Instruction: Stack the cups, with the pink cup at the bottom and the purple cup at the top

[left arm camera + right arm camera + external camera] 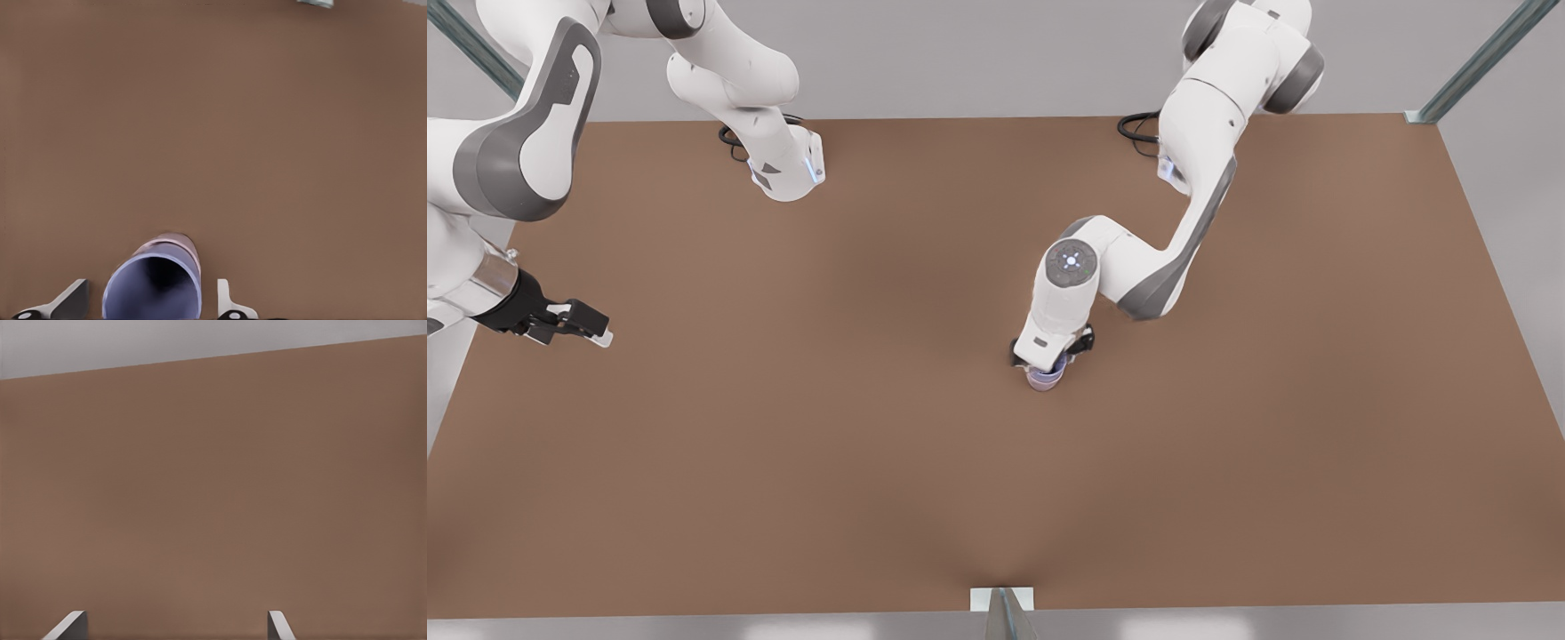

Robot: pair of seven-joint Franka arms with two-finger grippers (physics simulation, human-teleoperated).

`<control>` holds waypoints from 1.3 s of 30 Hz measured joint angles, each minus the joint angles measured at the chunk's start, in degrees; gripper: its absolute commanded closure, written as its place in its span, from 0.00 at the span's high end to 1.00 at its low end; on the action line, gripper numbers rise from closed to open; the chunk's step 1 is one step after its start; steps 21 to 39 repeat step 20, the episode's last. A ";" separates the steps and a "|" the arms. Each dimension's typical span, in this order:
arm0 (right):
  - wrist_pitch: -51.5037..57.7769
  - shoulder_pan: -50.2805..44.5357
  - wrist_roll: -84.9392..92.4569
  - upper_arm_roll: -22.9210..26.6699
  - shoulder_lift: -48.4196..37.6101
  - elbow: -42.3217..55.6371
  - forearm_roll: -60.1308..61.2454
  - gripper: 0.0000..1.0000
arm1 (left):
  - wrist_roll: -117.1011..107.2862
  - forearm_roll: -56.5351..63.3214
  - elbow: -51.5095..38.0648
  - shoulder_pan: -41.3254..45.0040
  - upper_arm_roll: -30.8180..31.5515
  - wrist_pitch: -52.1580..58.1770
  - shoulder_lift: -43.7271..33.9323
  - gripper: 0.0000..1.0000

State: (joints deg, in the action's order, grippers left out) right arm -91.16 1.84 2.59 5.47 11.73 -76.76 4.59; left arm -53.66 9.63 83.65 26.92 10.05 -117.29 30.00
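Observation:
The purple cup (152, 288) sits nested inside the pink cup (181, 241), whose rim and wall peek out beneath it. In the front view the stack stands near the table's middle, pink cup (1044, 382) below and purple cup (1052, 365) above. My left gripper (152, 305) straddles the purple cup, open, with a small gap between each finger and the cup wall. It hangs over the stack at the end of the front view's right arm (1049, 354). My right gripper (580, 329) waits open and empty at the front view's left edge; its fingertips (73, 623) show over bare table.
The brown table (827, 444) spreads wide around the stack. A metal bracket (1002, 601) sits at the near edge. Arm bases with black cables (1138, 129) stand along the far edge, and frame posts (1476, 62) rise at the corners.

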 measured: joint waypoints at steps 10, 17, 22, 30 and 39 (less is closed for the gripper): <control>-0.44 -0.06 -0.02 -0.02 0.03 0.00 0.02 1.00 | 20.81 -10.09 -8.04 -16.16 -11.66 21.66 -12.06 1.00; -0.54 -0.54 -0.08 -0.12 -0.06 0.35 0.05 1.00 | 35.14 -10.47 -6.93 -23.59 -3.51 25.58 -16.80 1.00; -0.57 -0.76 -0.13 -0.34 -0.12 0.53 0.09 1.00 | 40.28 -10.37 -4.07 -23.85 -3.10 24.51 -16.92 1.00; -0.57 -0.76 -0.13 -0.34 -0.12 0.53 0.09 1.00 | 40.28 -10.37 -4.07 -23.85 -3.10 24.51 -16.92 1.00; -0.57 -0.76 -0.13 -0.34 -0.12 0.53 0.09 1.00 | 40.28 -10.37 -4.07 -23.85 -3.10 24.51 -16.92 1.00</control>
